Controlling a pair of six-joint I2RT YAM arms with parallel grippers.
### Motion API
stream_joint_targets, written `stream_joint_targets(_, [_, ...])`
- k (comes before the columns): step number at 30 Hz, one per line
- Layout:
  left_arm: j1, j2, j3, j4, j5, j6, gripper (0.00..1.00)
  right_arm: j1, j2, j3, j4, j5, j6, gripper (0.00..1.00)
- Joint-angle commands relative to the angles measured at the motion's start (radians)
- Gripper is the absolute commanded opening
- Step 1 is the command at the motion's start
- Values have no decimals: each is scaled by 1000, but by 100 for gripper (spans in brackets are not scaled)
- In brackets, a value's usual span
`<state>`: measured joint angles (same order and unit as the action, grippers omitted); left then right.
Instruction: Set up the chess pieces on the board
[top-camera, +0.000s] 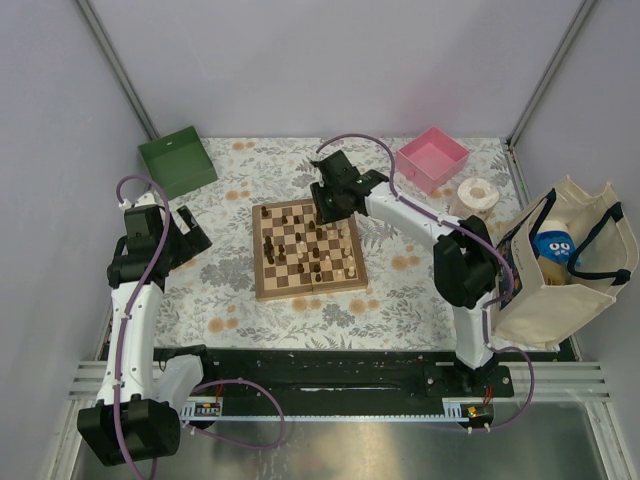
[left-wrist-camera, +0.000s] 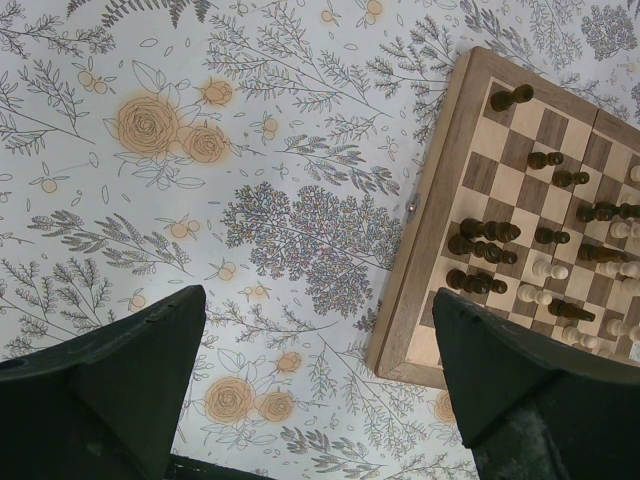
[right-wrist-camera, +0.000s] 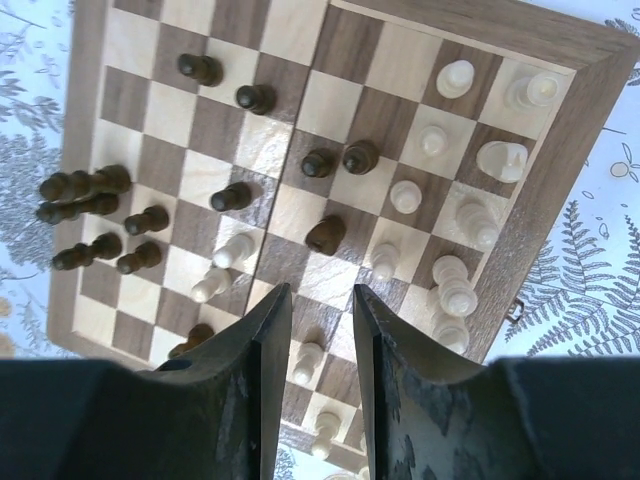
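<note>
The right tool, narrowly parted and empty over the board, should be lowered squarely onto the dark piece ahead, neighbours untouched; the left tool is held wide aside.

Plain pale walls are enclosing your tabletop on three sides, grey metal posts are running up the back corners, and a floral cloth is covering it under soft, even light.

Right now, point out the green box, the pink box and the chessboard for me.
green box (top-camera: 178, 162), top external view, middle of its green surface.
pink box (top-camera: 435, 158), top external view, bare inside floor.
chessboard (left-wrist-camera: 438, 200), left wrist view, light wood border by the latch.
</note>
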<state>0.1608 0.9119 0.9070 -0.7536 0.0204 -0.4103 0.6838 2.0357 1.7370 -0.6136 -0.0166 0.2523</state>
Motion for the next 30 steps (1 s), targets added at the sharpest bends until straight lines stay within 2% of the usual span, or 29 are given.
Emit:
stream_joint_targets(1, [6,-8,-2,36,16,11,99,39,-78,-16,35,-19,18,40])
stream_joint_targets(13, [6,-11,-2,37,18,11,99,120,46,76,0,-54,27,41])
stream_joint_targets(30, [8,-13,-3,37,18,11,99,125,201,214,-95,-19,27,40])
